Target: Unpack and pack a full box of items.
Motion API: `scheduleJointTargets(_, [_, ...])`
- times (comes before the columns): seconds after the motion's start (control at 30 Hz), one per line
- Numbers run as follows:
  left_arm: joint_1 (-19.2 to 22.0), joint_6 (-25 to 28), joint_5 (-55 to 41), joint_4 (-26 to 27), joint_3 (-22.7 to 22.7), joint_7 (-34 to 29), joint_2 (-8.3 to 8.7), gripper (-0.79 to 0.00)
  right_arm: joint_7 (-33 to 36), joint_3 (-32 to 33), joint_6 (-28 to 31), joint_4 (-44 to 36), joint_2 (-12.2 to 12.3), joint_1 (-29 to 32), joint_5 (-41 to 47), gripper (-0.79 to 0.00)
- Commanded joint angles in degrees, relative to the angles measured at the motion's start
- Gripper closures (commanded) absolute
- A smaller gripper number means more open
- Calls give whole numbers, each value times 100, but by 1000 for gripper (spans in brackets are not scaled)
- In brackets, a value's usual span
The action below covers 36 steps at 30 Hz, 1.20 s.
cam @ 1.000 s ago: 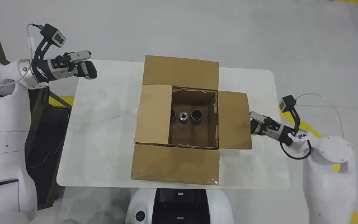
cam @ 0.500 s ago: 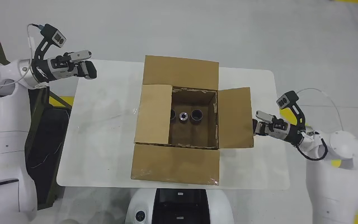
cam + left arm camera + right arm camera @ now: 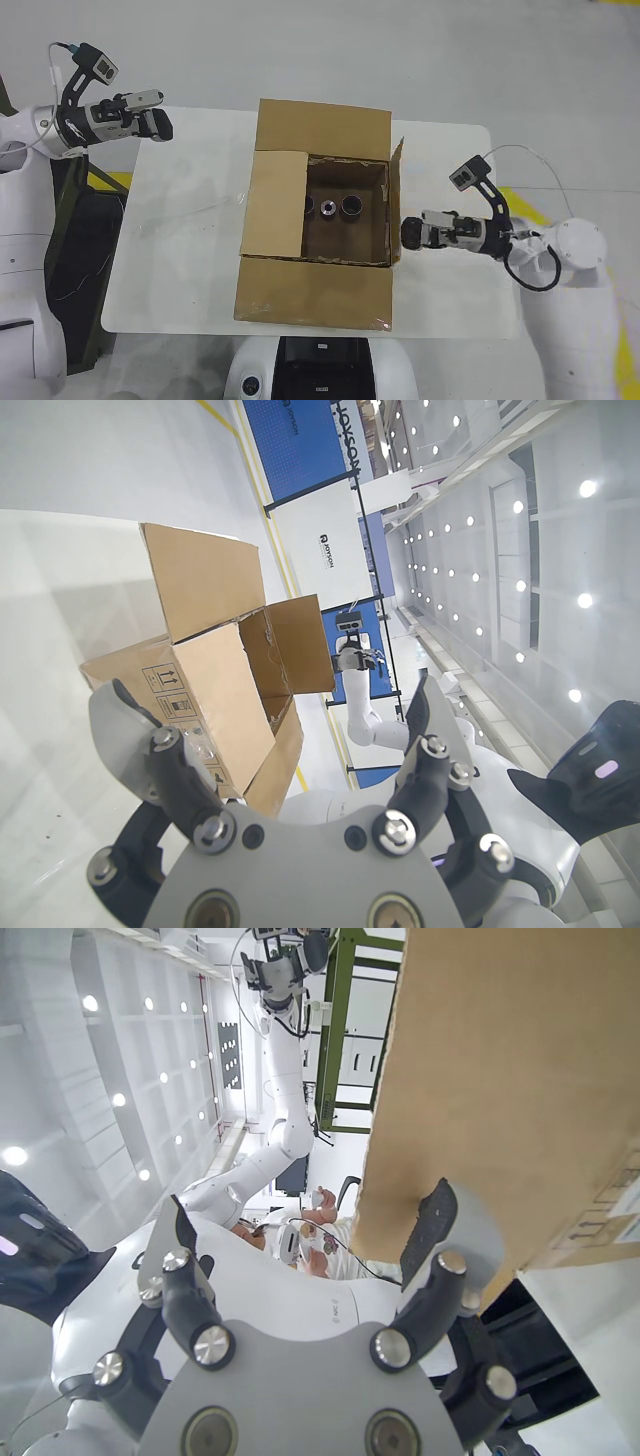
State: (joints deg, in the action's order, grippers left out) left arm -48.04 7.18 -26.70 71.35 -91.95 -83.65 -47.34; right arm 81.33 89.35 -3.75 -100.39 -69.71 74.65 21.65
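Three round items [image 3: 328,207] sit side by side at the bottom of the cardboard box [image 3: 315,290], just beyond the right gripper [image 3: 408,233], on the far side of the side flap [image 3: 396,195] that it is up against. That flap stands nearly on edge. The gripper's fingers are spread and clamp nothing, with one pad [image 3: 430,1223] laid on the flap near its free edge. The left gripper [image 3: 162,124] hangs over a corner of the table [image 3: 190,250], fingers wide apart and empty, the box well ahead of it. My worry is the flap. It looks leaned on rather than held, so it could spring back outward, or tip over the opening and cover the items. A harder shove might slide the whole box toward the other arm.
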Motion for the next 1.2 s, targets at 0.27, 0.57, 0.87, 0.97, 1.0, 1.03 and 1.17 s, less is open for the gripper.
scheduleJointTargets(0.27, [0, 0, 0, 0, 0, 0, 0, -785, -478, -936, -59, -183, 13, -226, -621, -785])
scheduleJointTargets(0.57, [0, 0, 0, 0, 0, 0, 0, -785, -1078, -1559, -132, -392, 41, -291, -1538, -785])
scheduleJointTargets(0.87, [0, 0, 0, 0, 0, 0, 0, -785, -1515, -1839, -253, -382, 80, -299, -2005, -785])
scheduleJointTargets(0.97, [0, 0, 0, 0, 0, 0, 0, -785, -1550, -1855, -280, -353, 98, -298, -1997, -785])
scheduleJointTargets(1.0, [0, 0, 0, 0, 0, 0, 0, -785, -1566, -1859, -286, -350, 104, -298, -2003, -785])
scheduleJointTargets(1.03, [0, 0, 0, 0, 0, 0, 0, -785, -1577, -1862, -294, -344, 110, -297, -1993, -785])
scheduleJointTargets(1.17, [0, 0, 0, 0, 0, 0, 0, -785, -1611, -1883, -324, -333, 133, -303, -1980, -785])
